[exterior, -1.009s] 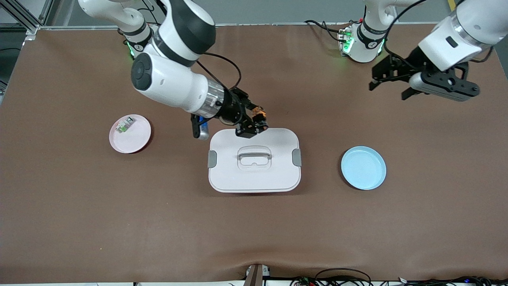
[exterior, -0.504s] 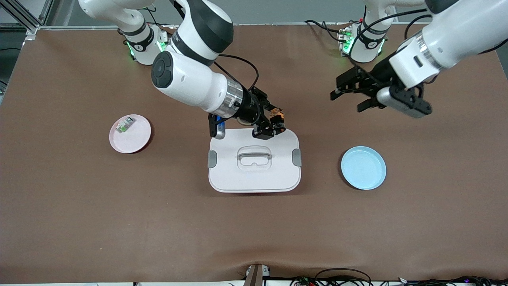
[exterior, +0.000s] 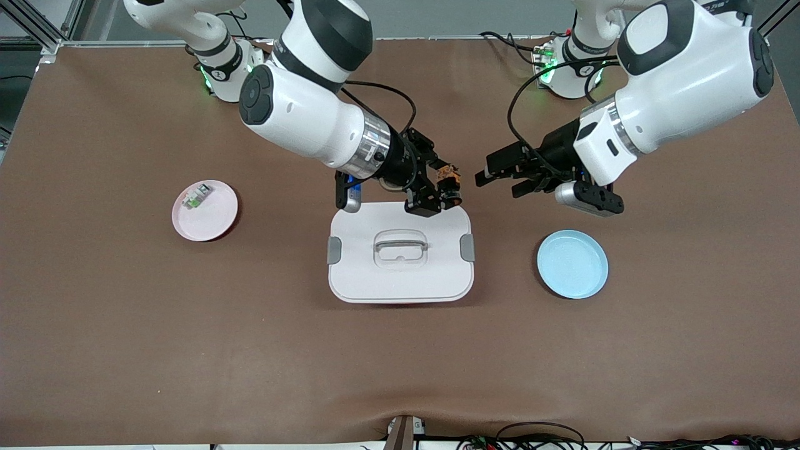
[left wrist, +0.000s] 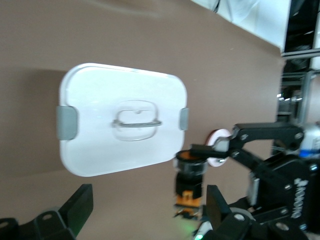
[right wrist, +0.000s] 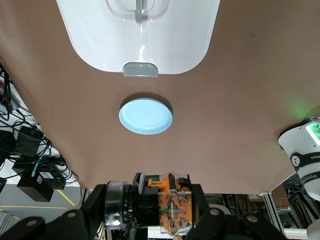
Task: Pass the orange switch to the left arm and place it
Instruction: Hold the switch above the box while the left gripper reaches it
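- Orange switch [exterior: 451, 177]: small black cylinder, round orange cap, clamped between the fingers of the right gripper [exterior: 442, 189], in the air over the box edge that faces the robots' bases.
- Box [exterior: 400, 251]: smooth white plastic, rounded rectangle, grey side latches, recessed handle in lid; sits on matte brown table cover [exterior: 400, 362].
- Left gripper [exterior: 497, 179]: fingers apart, empty, just beside the switch, over bare cover.
- Blue plate [exterior: 572, 264]: round, glossy, toward the left arm's end.
- Pink plate [exterior: 205, 210]: round, carries a small green-and-clear component [exterior: 194, 198].
- No legible writing on the box or plates.
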{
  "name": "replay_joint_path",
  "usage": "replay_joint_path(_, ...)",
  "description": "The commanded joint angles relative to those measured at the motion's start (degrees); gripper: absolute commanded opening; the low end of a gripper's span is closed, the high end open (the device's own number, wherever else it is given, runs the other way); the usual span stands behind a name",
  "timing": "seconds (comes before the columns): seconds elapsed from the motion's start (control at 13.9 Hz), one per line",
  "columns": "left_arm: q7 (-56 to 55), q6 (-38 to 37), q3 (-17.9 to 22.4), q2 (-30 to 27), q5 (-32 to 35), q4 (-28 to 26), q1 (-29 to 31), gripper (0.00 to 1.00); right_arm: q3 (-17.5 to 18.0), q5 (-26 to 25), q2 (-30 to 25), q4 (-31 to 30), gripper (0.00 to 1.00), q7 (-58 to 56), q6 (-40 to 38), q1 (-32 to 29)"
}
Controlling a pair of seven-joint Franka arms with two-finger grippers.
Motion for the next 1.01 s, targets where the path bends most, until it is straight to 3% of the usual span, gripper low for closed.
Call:
replay_joint_path(0.0, -1.12, 2.85, -0.25, 0.91, -3.10, 0.40, -1.13, 1.00, -0.82, 0.21, 2.41, 4.21, 0.00, 2.61, -0.55, 1.20)
replay_joint_path(0.36, -0.86, 3.57, -0.16, 2.32, -3.37, -0.03, -3.42, 0.92, -1.08, 0.21, 3.46, 4.48, 0.00, 4.11, 3.22, 2.60)
replay_joint_path(0.58, -0.24, 3.48, -0.25, 2.23, -3.02, -0.83, -4.04, 0.78, -0.99, 0.21, 4.52, 6.23, 0.00, 4.46, 4.02, 2.69)
replay_joint_path(0.94, 0.89, 2.60, -0.16, 2.76, -1.53, -0.65, -3.87, 0.00, -0.91, 0.21, 4.52, 6.68, 0.00, 4.81, 4.46, 2.61)
